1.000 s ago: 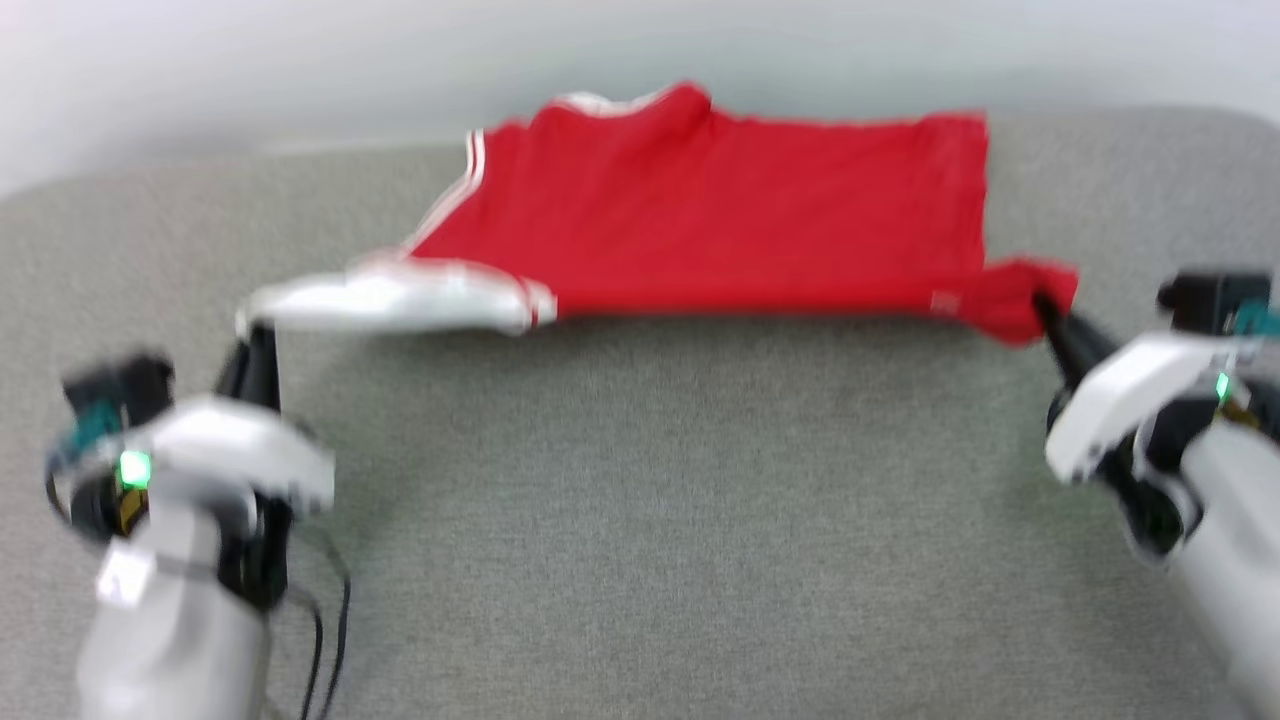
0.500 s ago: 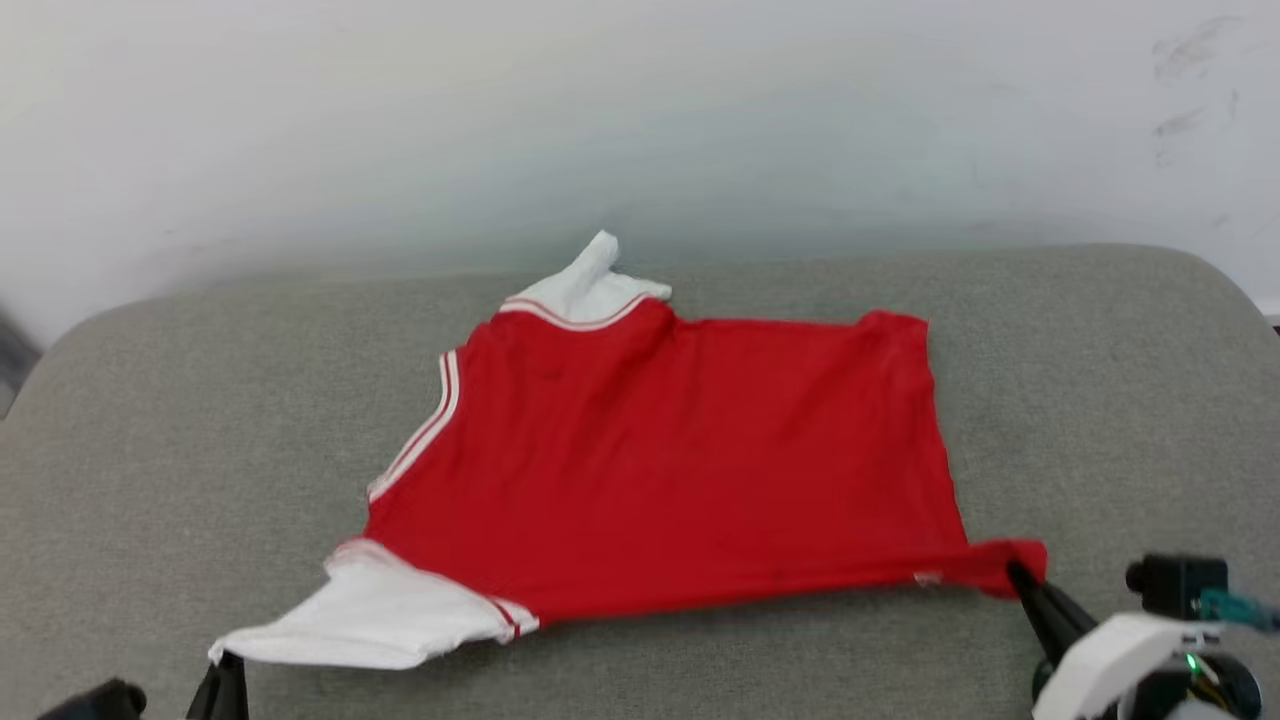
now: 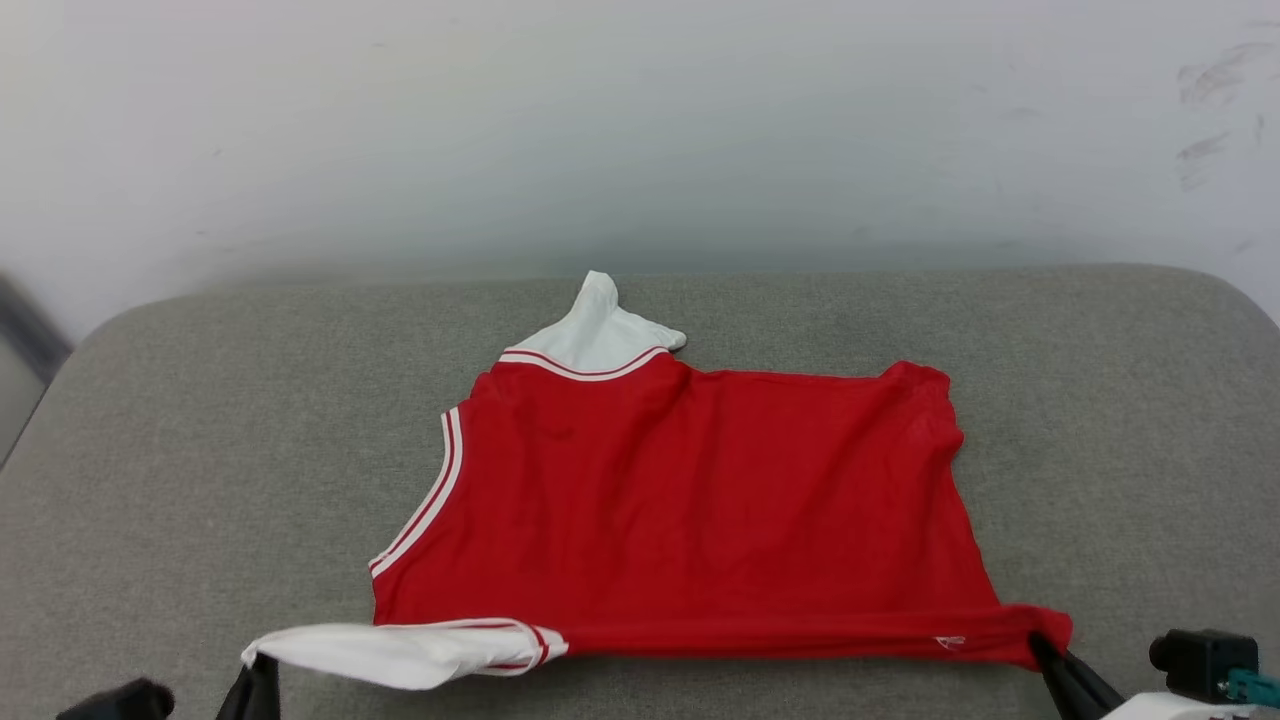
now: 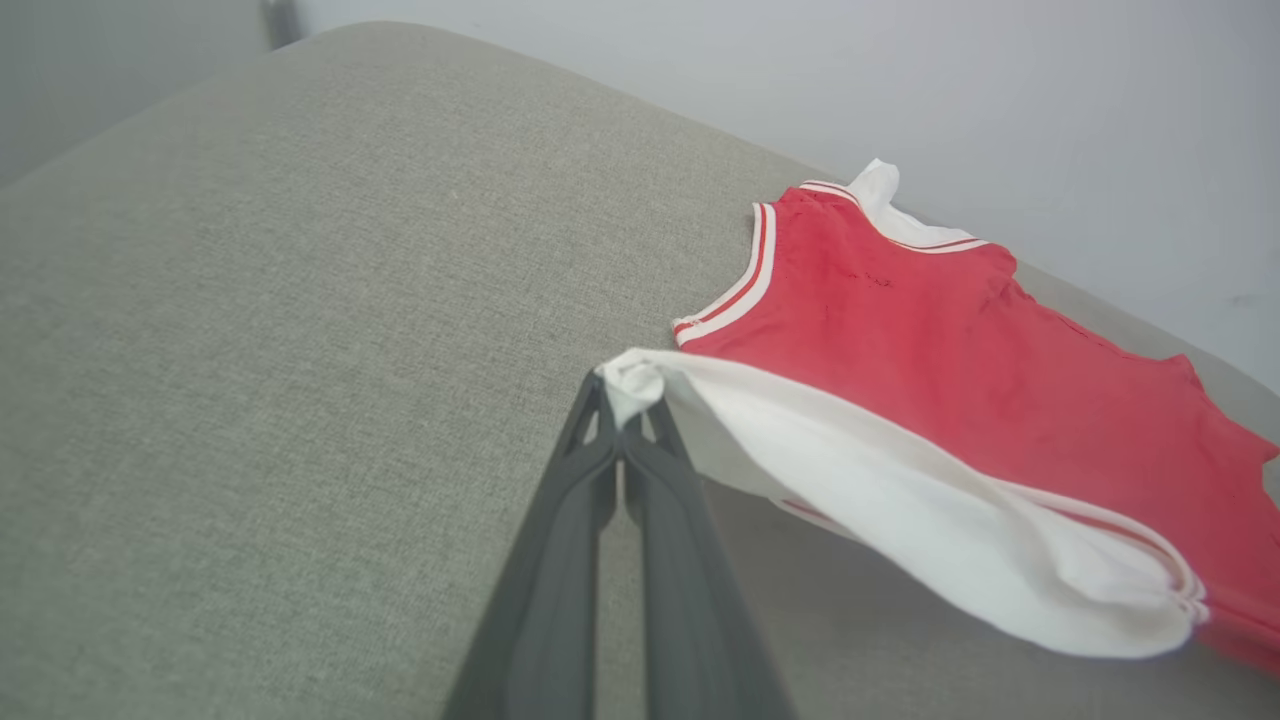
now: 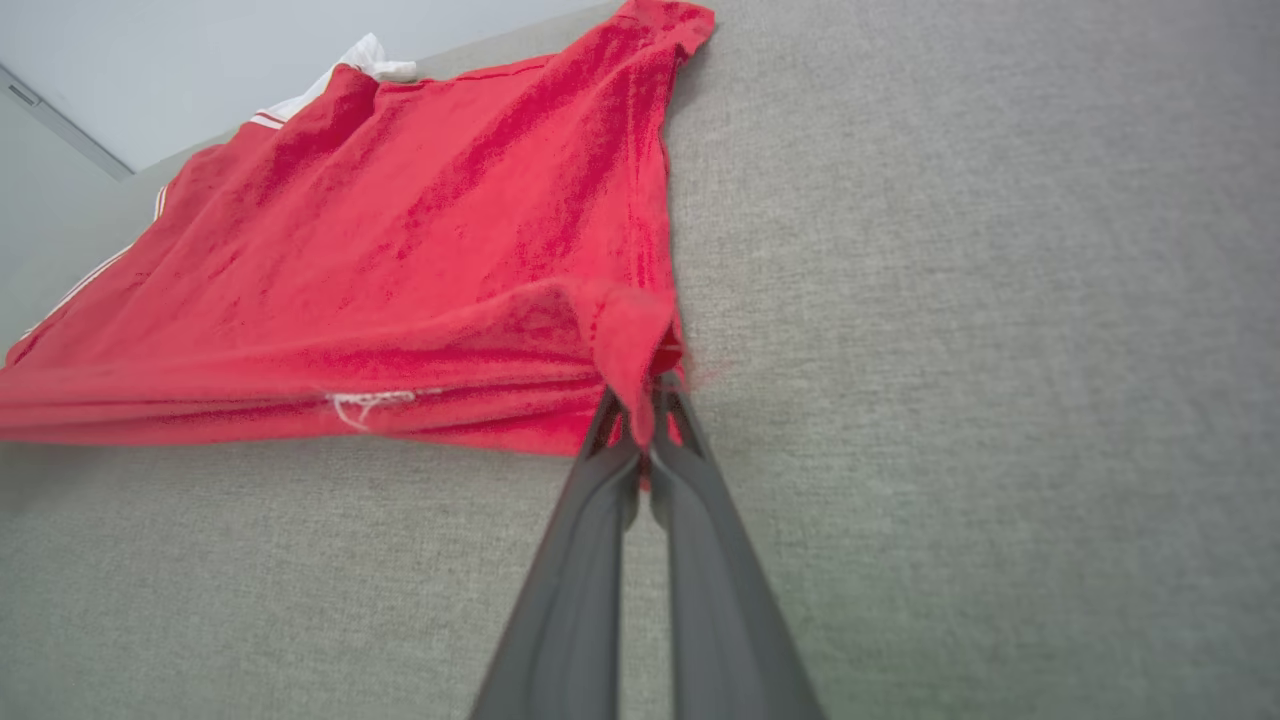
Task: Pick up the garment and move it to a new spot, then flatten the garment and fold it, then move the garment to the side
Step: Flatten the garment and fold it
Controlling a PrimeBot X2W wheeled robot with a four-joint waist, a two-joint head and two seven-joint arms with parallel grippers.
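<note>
**Red garment [image 3: 690, 500] clamped at both near corners**

Head view: I see it lying plain-red side up on the grey cushion [image 3: 200, 450], near edge lifted.
Left wrist view: my left gripper [image 4: 622, 415] is closed on the tip of the white sleeve [image 4: 900, 500].
Right wrist view: my right gripper [image 5: 645, 425] is pinched on the red hem corner [image 5: 625, 345].

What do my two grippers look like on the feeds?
Both look alike: the left gripper and right gripper each have two long, slim, dark grey fingers tapering to the tips, with slotted cut-outs near the ends. Beside the right one sits a black boxy module with a teal plug.
</note>
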